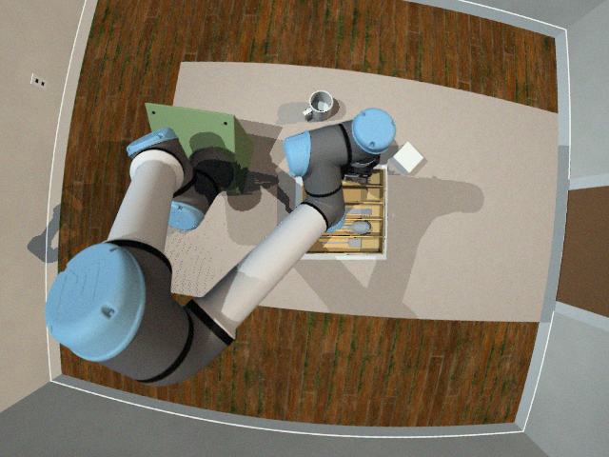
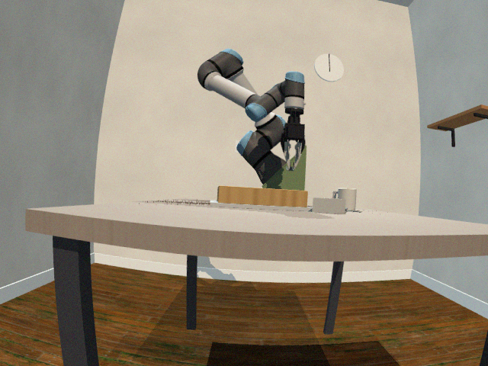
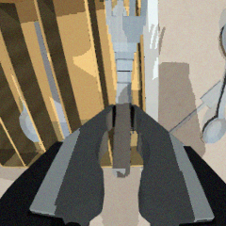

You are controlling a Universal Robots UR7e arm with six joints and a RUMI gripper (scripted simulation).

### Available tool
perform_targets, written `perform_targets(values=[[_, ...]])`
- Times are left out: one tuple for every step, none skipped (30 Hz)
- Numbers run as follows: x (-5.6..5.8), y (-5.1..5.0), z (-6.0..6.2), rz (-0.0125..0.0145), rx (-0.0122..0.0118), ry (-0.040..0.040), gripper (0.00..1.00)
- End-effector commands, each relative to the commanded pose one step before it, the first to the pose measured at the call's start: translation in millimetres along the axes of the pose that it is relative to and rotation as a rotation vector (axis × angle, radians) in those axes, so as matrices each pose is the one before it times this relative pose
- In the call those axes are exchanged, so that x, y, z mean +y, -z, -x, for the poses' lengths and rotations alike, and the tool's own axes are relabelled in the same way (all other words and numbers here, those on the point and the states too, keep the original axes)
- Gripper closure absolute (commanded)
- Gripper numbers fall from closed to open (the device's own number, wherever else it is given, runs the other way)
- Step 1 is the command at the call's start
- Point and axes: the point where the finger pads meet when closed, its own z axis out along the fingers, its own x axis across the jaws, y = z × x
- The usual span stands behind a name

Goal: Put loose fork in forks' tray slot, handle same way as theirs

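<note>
My gripper (image 3: 123, 106) is shut on the handle of the loose grey fork (image 3: 123, 61), whose tines point away from me in the wrist view. The fork hangs above the wooden cutlery tray (image 1: 351, 213), over its outermost slot beside the white rim (image 3: 152, 56) and roughly in line with that slot. In the side view the gripper (image 2: 293, 165) points straight down, well above the tray (image 2: 261, 195). From above, the wrist hides the gripper and most of that slot. A spoon (image 1: 361, 227) lies in another slot. I cannot make out the other forks.
A grey mug (image 1: 321, 105) and a white block (image 1: 408, 157) stand on the table just beyond the tray. A loose spoon (image 3: 214, 129) lies on the table outside the rim. A green board (image 1: 201, 135) stands by the arm's base.
</note>
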Motion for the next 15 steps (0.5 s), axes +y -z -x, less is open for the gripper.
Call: perform_targets(values=[[-5.59,0.08,7.12,0.00564,0.00356,-0.00026,0.98],[-0.01,0.0,-0.02,-0.00002,0.00005,0.0,0.98],[0.0,0.0,-0.01,-0.00001,0.00003,0.0,0.98],[0.0,0.01,-0.01,0.00001,0.00002,0.00001,0.98],[0.0,0.0,0.0,0.0,0.0,0.0,0.98],[0.0,0.0,0.0,0.0,0.0,0.0,0.98],[-0.03,0.25,-0.24,0.00064,-0.00005,0.00062,0.98],[0.3,0.2,-0.01,0.00048,0.00013,-0.00023,0.98],[0.36,0.18,-0.03,0.00039,0.00011,-0.00037,0.98],[0.22,0.05,-0.06,0.00009,0.00002,-0.00017,0.98],[0.13,0.01,-0.04,0.0,0.0,-0.00011,0.98],[0.04,-0.02,-0.04,-0.00006,-0.00003,-0.00003,0.98],[-0.03,-0.04,-0.03,-0.00011,-0.00004,-0.00008,0.98],[-0.02,-0.02,-0.02,-0.00007,-0.00003,-0.0003,0.98],[-0.02,-0.01,-0.01,-0.00003,-0.00001,-0.00062,0.98]])
